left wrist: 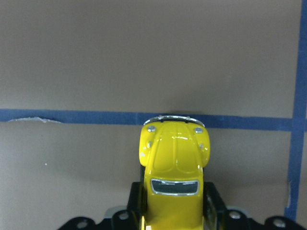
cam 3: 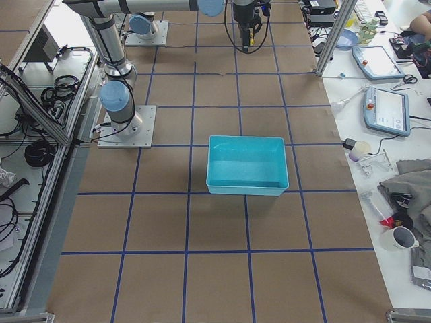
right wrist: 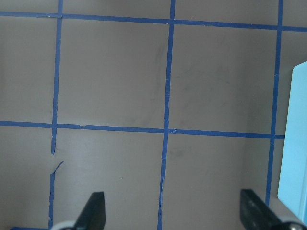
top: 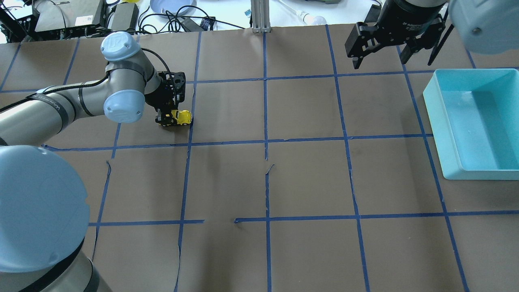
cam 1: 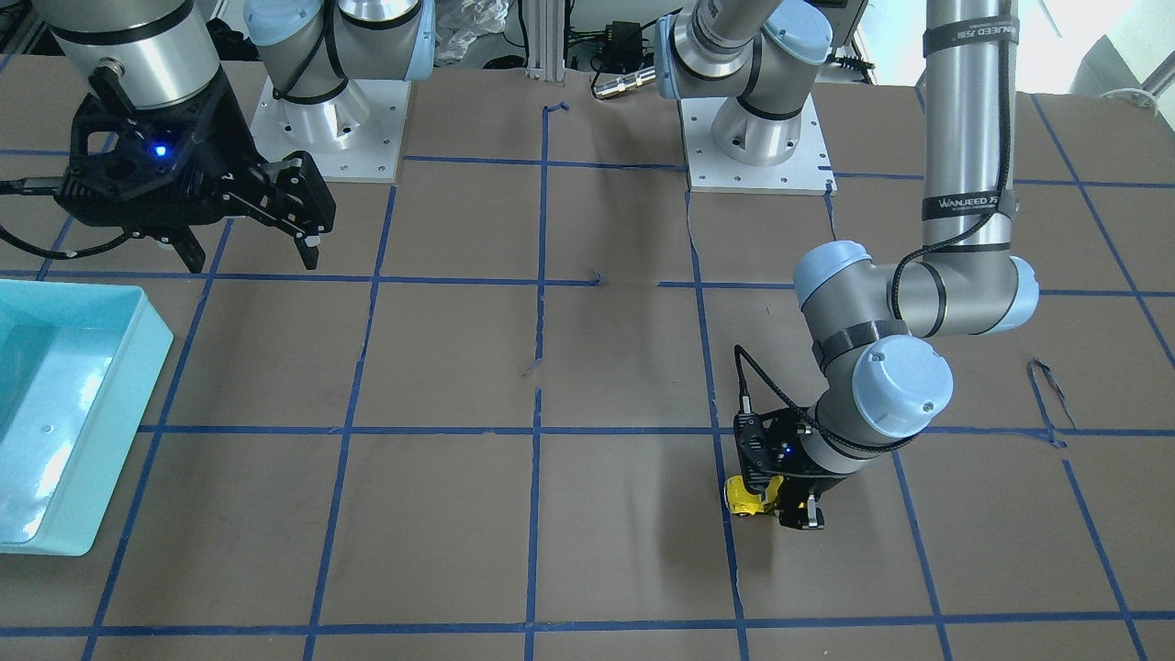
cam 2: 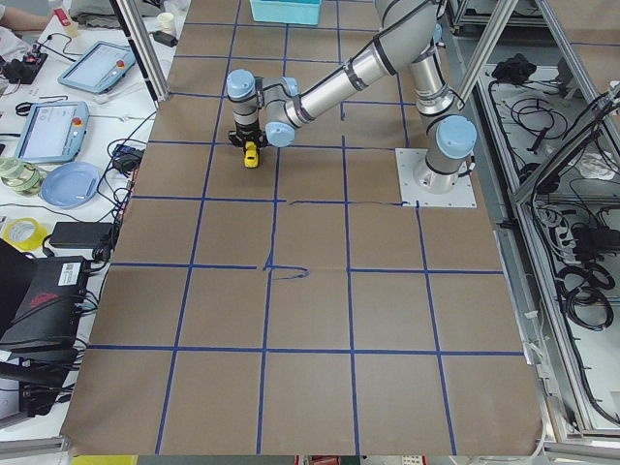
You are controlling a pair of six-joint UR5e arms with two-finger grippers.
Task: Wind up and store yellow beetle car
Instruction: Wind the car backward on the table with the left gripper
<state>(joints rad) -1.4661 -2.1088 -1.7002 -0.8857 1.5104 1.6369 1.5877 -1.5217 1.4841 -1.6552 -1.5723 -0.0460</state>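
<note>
1. Yellow beetle car [left wrist: 174, 177] sits on worktop [cam 1: 624, 367], its sides pinched by left claw [cam 1: 780, 507].
2. Arm strap [cam 1: 973, 204] reads "WANJEED".
3. Right claw [top: 381, 61] spread wide, empty, near teal bin [top: 442, 134].

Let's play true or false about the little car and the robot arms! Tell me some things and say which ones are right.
1. The car is inside the bin. False: it is between the fingers of the left gripper, far from the bin.
2. The right gripper is open and holds nothing. True.
3. The bin is red. False: it is light blue.
4. The bin has nothing in it. True.
5. Both grippers hold the car. False: only the left gripper does; the right gripper is up near the bin.
</note>
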